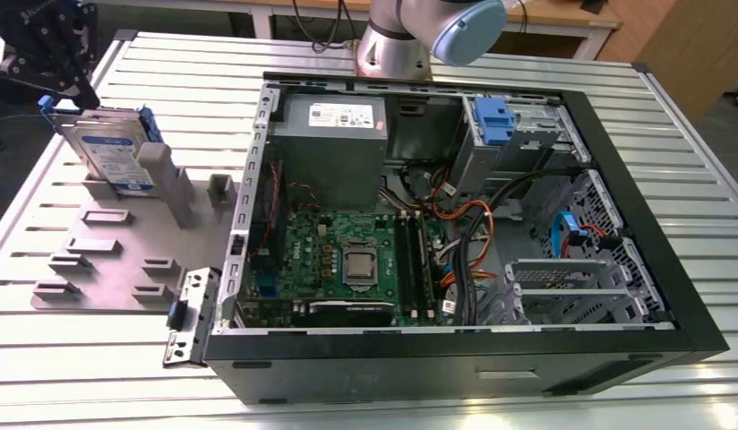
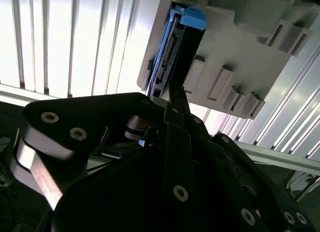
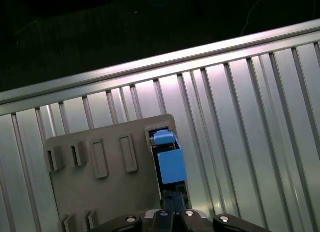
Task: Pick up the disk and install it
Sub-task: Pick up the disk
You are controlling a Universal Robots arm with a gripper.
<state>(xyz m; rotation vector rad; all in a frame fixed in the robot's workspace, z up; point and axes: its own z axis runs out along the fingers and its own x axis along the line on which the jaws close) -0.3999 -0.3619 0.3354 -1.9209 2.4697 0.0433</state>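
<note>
Ribbed metal tabletop (image 1: 656, 134) carries everything. The arm's base (image 1: 399, 49) stands at its far edge, behind the case.

Open desktop computer case (image 1: 638, 233) lies on its side, mid-tabletop, with the side panel off. Contents:
- grey power supply box (image 1: 333, 134) in the far corner toward the exterior view's left
- green motherboard (image 1: 345, 260) in front of it, with a CPU socket (image 1: 359, 265) at its centre
- blue-handled drive caddy (image 1: 494, 121) in the bay just beside the power supply, toward the exterior view's right
- orange/black/yellow cable bundle (image 1: 465, 224) running between motherboard and bays
- perforated metal drive cage (image 1: 572, 287) at the near corner on the exterior view's right

Grey slotted holder plate (image 1: 107, 260) lies flat on the tabletop just beside the case, on the exterior view's left. It has several raised pockets, and most of those in sight hold nothing.

The disk (image 1: 112, 157) stands upright on edge in the far pocket of that plate, label face toward the exterior camera, blue caddy frame around it. In the second wrist view the disk (image 2: 175, 57) is edge-on, connector row visible, seated in the plate (image 2: 240, 57). In the first wrist view the blue frame top (image 3: 171, 164) sticks up out of the pocket.

Tool (image 1: 58, 82) is directly over the disk's top edge, at the plate's far corner. In the second wrist view one finger (image 2: 176, 105) reaches to the disk's edge. Can't tell whether the tool is clamped on the disk, open around it, or neither.
</note>
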